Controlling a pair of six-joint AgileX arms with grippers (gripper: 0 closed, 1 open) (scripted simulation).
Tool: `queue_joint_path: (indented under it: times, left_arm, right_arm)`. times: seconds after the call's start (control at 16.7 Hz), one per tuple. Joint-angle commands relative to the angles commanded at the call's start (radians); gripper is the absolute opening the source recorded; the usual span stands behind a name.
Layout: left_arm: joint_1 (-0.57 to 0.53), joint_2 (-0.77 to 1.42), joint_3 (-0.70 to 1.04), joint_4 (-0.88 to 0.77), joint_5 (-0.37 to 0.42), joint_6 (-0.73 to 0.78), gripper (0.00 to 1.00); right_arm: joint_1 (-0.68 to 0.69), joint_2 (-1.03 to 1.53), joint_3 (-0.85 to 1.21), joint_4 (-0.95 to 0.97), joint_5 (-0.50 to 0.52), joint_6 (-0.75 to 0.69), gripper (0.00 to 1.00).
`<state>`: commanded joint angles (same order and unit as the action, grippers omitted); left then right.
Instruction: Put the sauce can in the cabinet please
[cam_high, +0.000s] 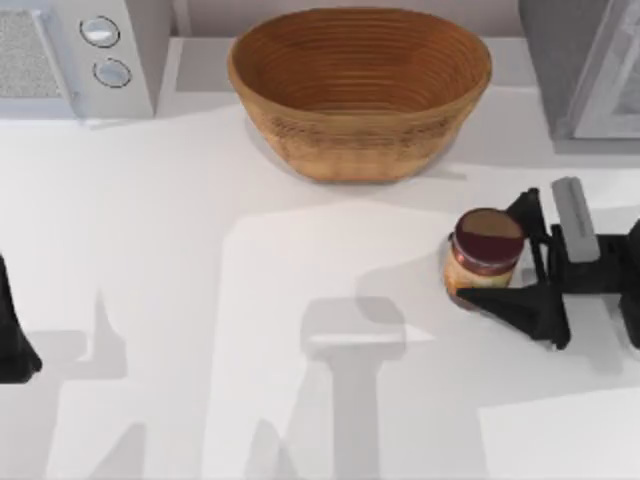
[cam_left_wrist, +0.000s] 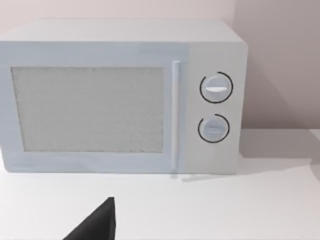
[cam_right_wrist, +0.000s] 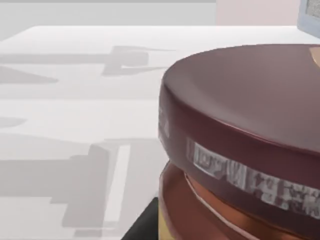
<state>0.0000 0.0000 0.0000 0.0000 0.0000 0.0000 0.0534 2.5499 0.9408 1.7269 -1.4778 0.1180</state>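
Right tool (cam_high: 497, 250) straddling the sauce can (cam_high: 484, 256), right side of the surface (cam_high: 200, 250).
Fingers spread wide around the upright can, not visibly squeezing; cabinet (cam_high: 585, 60) sitting far right; left arm parking at left edge.

Sauce can (cam_high: 484, 255): glossy maroon lid, smooth. Basket (cam_high: 360, 90): rough woven wicker. Counter (cam_high: 200, 300): matt white. Microwave (cam_left_wrist: 120, 95): smooth, w/ speckled door panel.
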Motion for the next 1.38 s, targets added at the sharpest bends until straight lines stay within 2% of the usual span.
queue_joint_path:
  times: [0.42,1.38]
  left_arm:
    - [0.000,0.000,0.000,0.000,0.000,0.000,1.00]
    - [0.000,0.000,0.000,0.000,0.000,0.000,1.00]
  right_arm:
    - [0.001,-0.019,0.005,-0.019,-0.007,0.006,0.00]
    - [-0.001,-0.448,-0.046,-0.322,-0.006,0.069,0.00]
